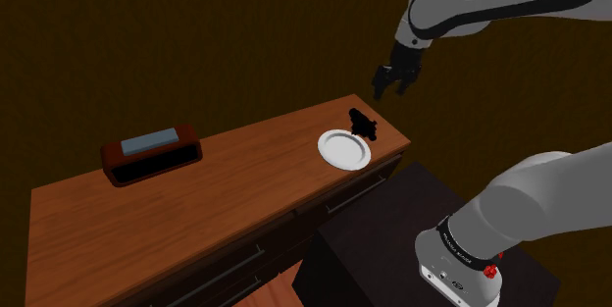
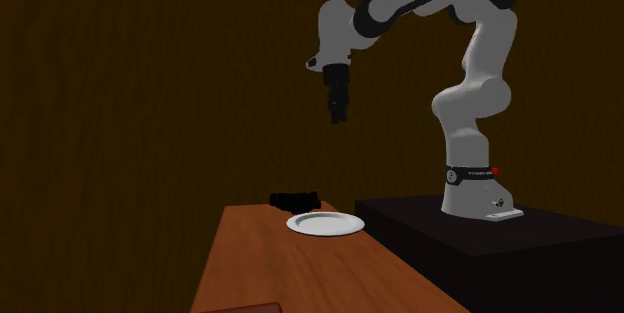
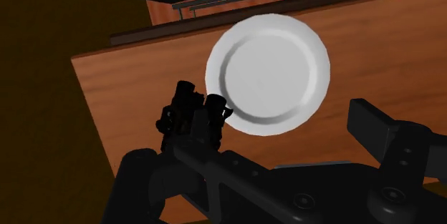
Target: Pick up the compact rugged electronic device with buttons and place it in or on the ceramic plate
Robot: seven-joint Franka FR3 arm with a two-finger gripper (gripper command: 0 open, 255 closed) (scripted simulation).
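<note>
Black device lies beside plate at table edge

Wooden sideboard with white plate, black device, reddish box

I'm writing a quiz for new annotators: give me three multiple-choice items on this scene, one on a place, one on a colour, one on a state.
1. The device lies, relative to the plate: A on it; B beside it on the table; C under it.
2. The plate is: A white; B blue; C red.
3. The gripper is: A shut on the device; B open, above the table; C resting on the plate.
B: it lies on the wood by the rim. A: plainly white. B: it hangs open in the air, clasping nothing.
</note>
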